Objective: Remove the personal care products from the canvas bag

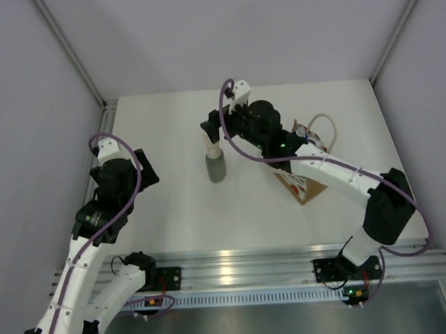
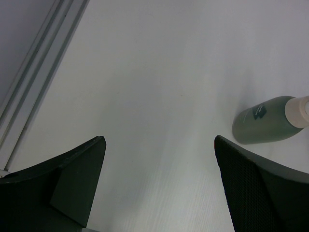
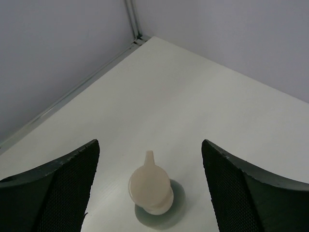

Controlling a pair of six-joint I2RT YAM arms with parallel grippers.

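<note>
Right gripper (image 3: pixel 149 145) directly above the upright bottle (image 3: pixel 150 189), jaws parted and clear of its pump. Bag (image 1: pixel 305 184) lies right of the bottle. Left gripper (image 2: pixel 159 140), left of the bottle, is spread wide and empty.

Grey-green pump bottle (image 1: pixel 216 169) upright on table (image 1: pixel 161 125), right gripper (image 1: pixel 218 130) over it.
Canvas bag (image 1: pixel 304 187) lies right of the bottle, partly hidden by the right arm (image 1: pixel 335 172); left arm (image 1: pixel 109 199) stands well apart.

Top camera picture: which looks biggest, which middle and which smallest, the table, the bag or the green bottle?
1. The table, biggest by far.
2. The bag, though the right arm hides part of it.
3. The green bottle, smallest.
</note>
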